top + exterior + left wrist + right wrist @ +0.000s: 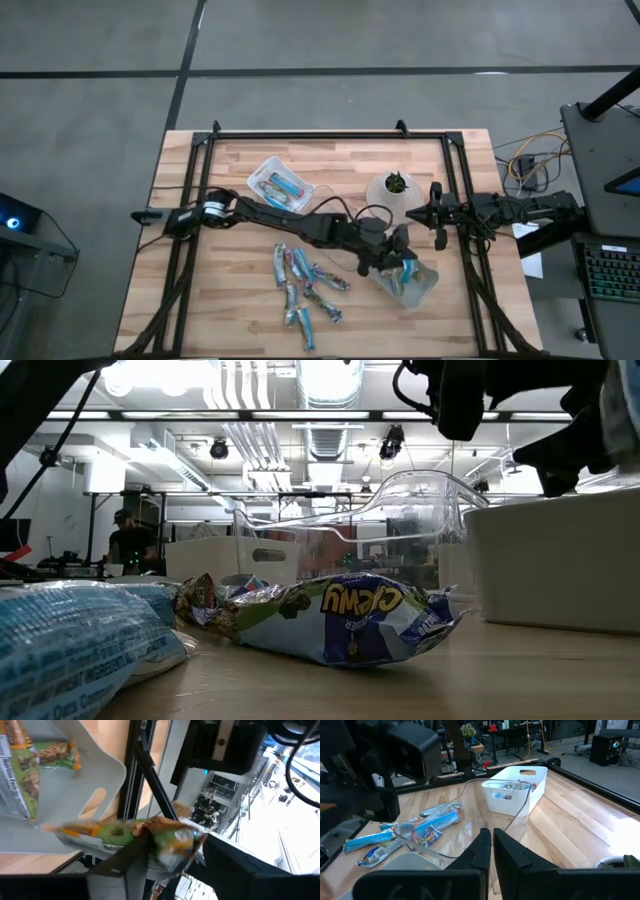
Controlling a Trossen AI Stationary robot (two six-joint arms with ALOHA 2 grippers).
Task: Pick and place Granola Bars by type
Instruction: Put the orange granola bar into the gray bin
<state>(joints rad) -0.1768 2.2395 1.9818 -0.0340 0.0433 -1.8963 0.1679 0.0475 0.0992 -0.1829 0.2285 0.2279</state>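
Greenish-tan granola bar (150,832) lying between left jaws (398,262), spread apart, above white tray (425,285) on tabletop (230,290). Right jaws (492,851) pressed together, holding nothing, hovering near white pot (385,190).

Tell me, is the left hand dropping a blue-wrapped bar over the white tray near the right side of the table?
Not blue. The left wrist view shows a green-wrapped bar between the left hand's fingers. The rest holds: the high view has that hand over the white tray on the table's right side.
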